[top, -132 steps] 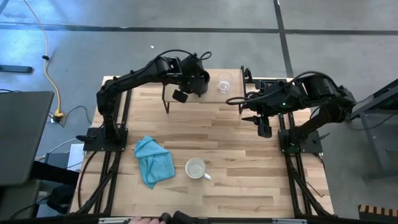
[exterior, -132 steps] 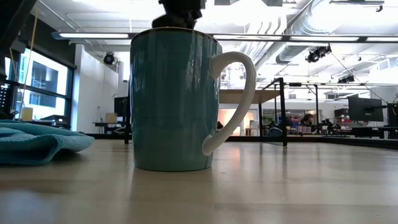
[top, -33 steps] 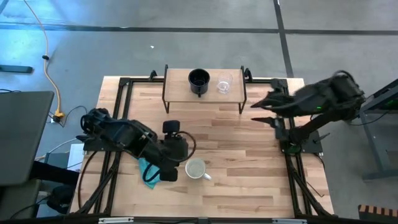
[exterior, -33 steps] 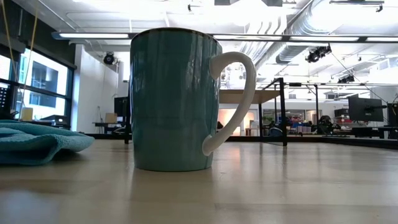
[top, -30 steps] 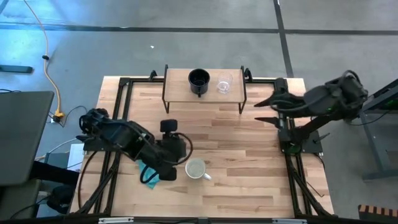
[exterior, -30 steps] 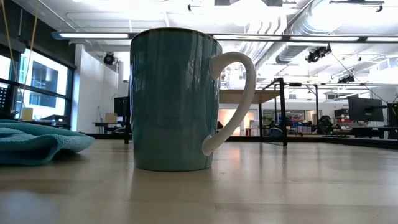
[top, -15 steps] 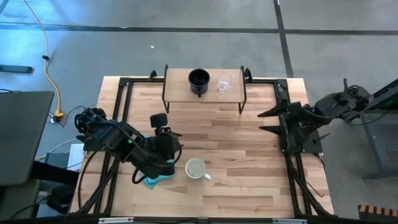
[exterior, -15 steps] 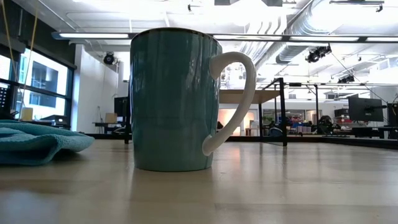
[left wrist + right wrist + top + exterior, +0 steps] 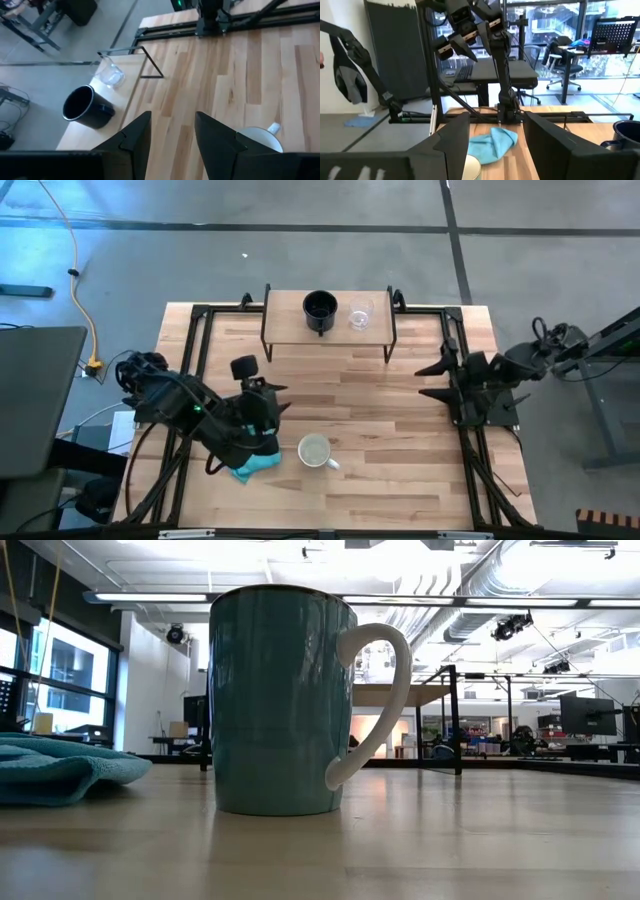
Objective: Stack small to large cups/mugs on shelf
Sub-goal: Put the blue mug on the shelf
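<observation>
Left gripper (image 9: 272, 402), fingers spread and empty, hovers over the teal cloth (image 9: 255, 468) near the table's (image 9: 400, 460) front-left, arm folded low. The glazed mug (image 9: 316, 450) stands just beside it. Right gripper (image 9: 433, 378) is open at the right edge. Black mug (image 9: 319, 308) and clear glass cup (image 9: 360, 315) sit on the light-wood shelf (image 9: 285, 313) along the back edge.

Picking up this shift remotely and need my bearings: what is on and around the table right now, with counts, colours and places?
Shelf: one, light wood, table's far edge.
Black mug: one, on the shelf.
Clear glass cup: one, on the shelf, beside the black mug.
Teal mug: one, white inside and handle, on the table's near half.
Cloth: one, teal, beside the teal mug.
Left gripper: open, above the cloth.
Right gripper: open, at the table's right edge.
</observation>
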